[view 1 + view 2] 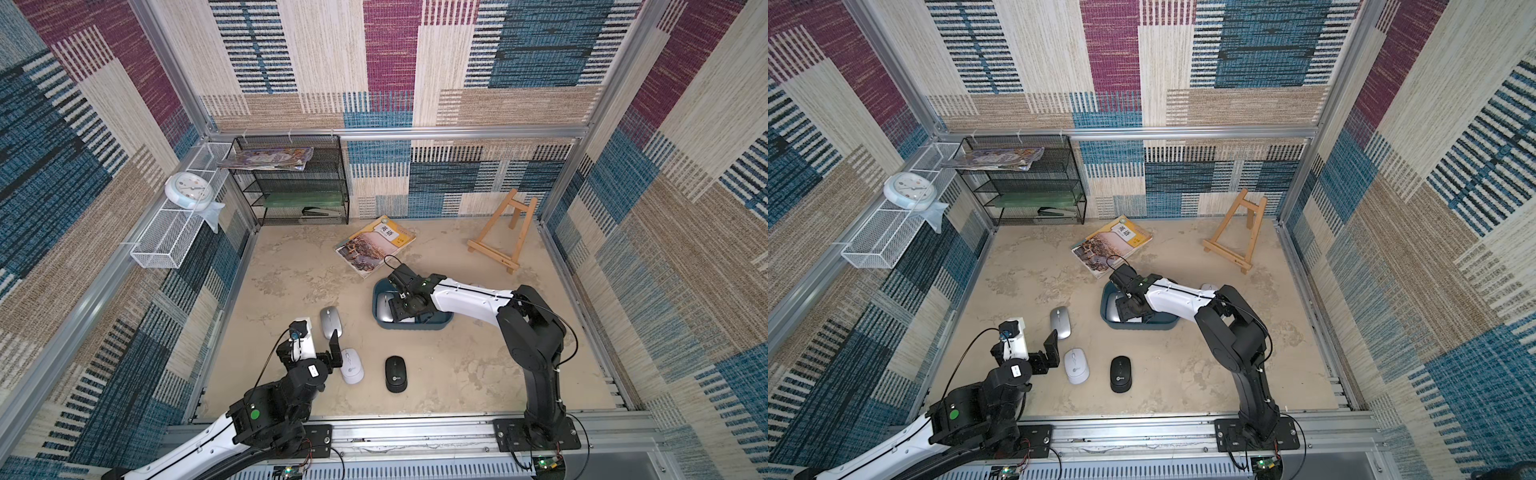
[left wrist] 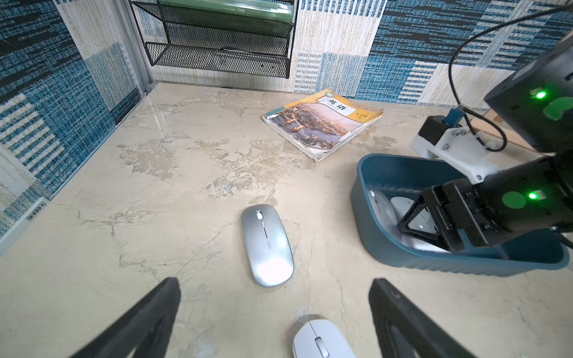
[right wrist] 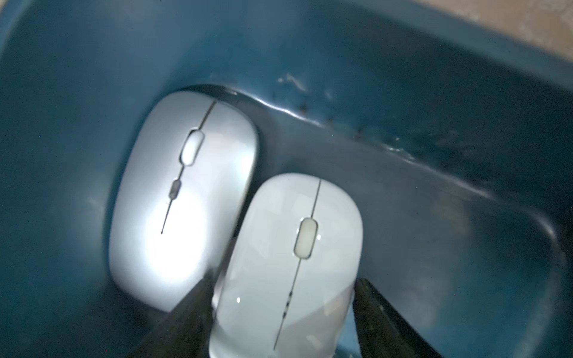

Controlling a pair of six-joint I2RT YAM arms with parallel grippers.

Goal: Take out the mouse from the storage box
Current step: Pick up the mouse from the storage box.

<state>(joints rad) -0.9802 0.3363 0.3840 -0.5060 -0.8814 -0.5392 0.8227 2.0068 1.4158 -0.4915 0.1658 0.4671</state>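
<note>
The dark teal storage box [image 1: 415, 326] [image 1: 1142, 325] [image 2: 403, 257] sits right of the table's centre. Inside it lie a silver mouse [image 3: 186, 192] and a white mouse [image 3: 288, 263], side by side. My right gripper [image 3: 283, 280] [image 1: 401, 307] reaches down into the box, and its two dark fingers are closing around the white mouse, which still rests on the box floor. My left gripper [image 2: 274, 282] [image 1: 313, 338] hovers wide open and empty over the table at the front left, above a white mouse [image 2: 322, 341] and just short of a silver mouse [image 2: 266, 245].
On the table outside the box lie a silver mouse [image 1: 331, 322], a white mouse [image 1: 352, 365] and a black mouse [image 1: 395, 374]. A textbook [image 1: 375, 245] lies behind the box. A wooden easel [image 1: 505, 230] stands at the back right and a black mesh rack [image 1: 299, 183] at the back left.
</note>
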